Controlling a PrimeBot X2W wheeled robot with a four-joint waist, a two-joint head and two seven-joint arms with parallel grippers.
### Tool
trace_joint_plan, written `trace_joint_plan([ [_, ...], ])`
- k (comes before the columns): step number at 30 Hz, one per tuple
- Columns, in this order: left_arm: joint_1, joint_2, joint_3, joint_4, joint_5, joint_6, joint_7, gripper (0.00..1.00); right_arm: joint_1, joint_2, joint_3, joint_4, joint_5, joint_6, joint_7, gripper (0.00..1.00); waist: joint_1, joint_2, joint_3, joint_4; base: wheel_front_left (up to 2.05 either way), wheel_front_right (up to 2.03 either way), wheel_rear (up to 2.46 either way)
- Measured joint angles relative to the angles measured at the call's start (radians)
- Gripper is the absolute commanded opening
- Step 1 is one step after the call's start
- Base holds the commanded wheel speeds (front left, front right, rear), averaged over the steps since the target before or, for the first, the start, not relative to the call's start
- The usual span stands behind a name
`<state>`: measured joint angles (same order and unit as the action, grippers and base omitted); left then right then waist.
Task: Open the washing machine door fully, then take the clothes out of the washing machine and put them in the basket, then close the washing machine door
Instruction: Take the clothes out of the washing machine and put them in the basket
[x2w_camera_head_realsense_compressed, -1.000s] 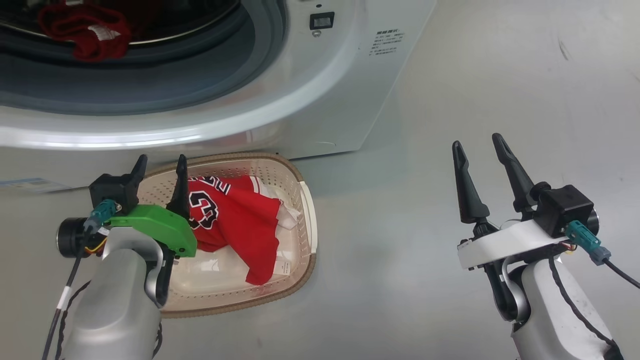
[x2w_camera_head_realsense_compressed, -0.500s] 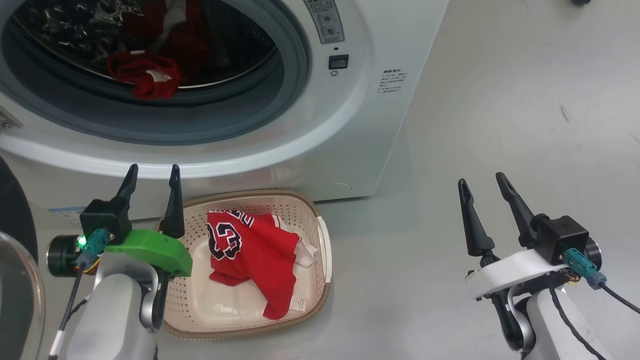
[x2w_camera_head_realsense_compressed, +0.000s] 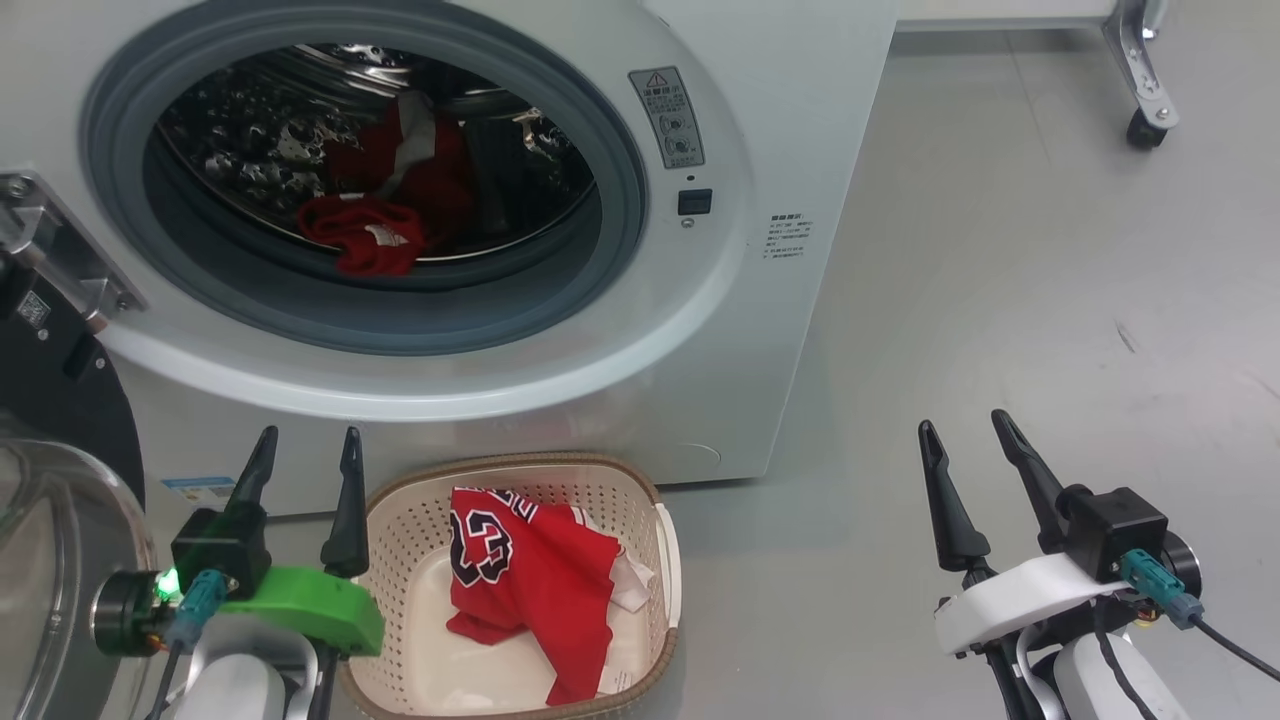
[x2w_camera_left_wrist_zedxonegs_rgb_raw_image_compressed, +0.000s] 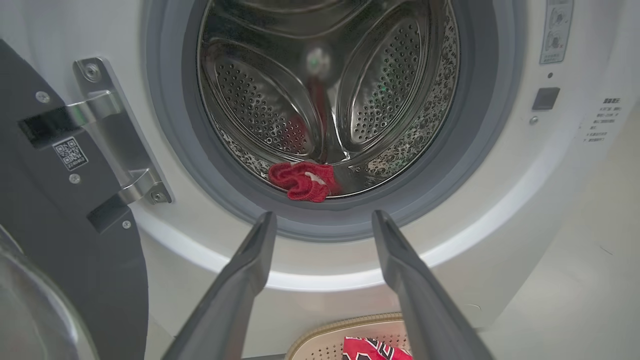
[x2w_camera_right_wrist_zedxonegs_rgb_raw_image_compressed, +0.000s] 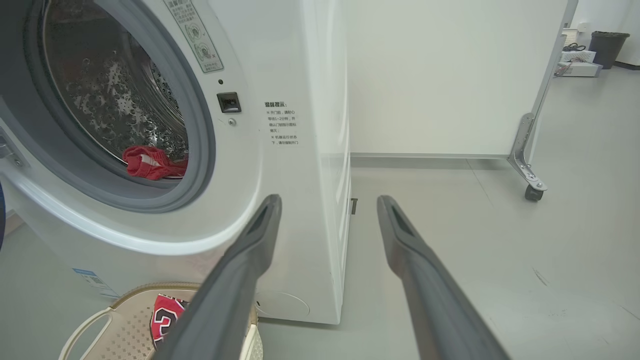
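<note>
Grey floor (x2w_camera_head_realsense_compressed: 1000, 300); head camera tilted up, dimpled steel drum (x2w_camera_head_realsense_compressed: 250, 150) shows crumpled red garment (x2w_camera_head_realsense_compressed: 365, 240) left; left end effector (x2w_camera_head_realsense_compressed: 309, 435), right end effector (x2w_camera_head_realsense_compressed: 962, 422) spread apart, empty.

The white washing machine (x2w_camera_head_realsense_compressed: 800, 150) stands with its black-ringed glass door (x2w_camera_head_realsense_compressed: 62, 420) swung wide open at its left. 1 crumpled red garment (x2w_camera_head_realsense_compressed: 365, 235) lies at the steel drum's (x2w_camera_left_wrist_zedxonegs_rgb_raw_image_compressed: 260, 100) front lip. A red jersey (x2w_camera_head_realsense_compressed: 535, 585) numbered 23 lies in the cream basket (x2w_camera_head_realsense_compressed: 668, 565) just before the machine.

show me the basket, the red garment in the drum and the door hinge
basket (x2w_camera_head_realsense_compressed: 610, 495): head view, perforated back wall
red garment in the drum (x2w_camera_head_realsense_compressed: 365, 235): head view, middle of the bundle
door hinge (x2w_camera_left_wrist_zedxonegs_rgb_raw_image_compressed: 122, 145): left wrist view, metal plate
</note>
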<state>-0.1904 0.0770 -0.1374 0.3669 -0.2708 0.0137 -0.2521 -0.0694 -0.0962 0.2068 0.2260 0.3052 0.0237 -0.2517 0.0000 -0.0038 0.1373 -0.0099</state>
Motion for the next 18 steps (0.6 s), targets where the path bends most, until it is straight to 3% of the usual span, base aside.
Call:
trace_joint_plan([
  [18,0.163,0.010,-0.001,-0.136,0.002,0.019,0.000,1.00,0.061,0.001,0.015,-0.017,0.000,-0.008,0.004,1.00,0.0000,0.0000,-0.100,-0.003,0.00,0.00,0.00],
])
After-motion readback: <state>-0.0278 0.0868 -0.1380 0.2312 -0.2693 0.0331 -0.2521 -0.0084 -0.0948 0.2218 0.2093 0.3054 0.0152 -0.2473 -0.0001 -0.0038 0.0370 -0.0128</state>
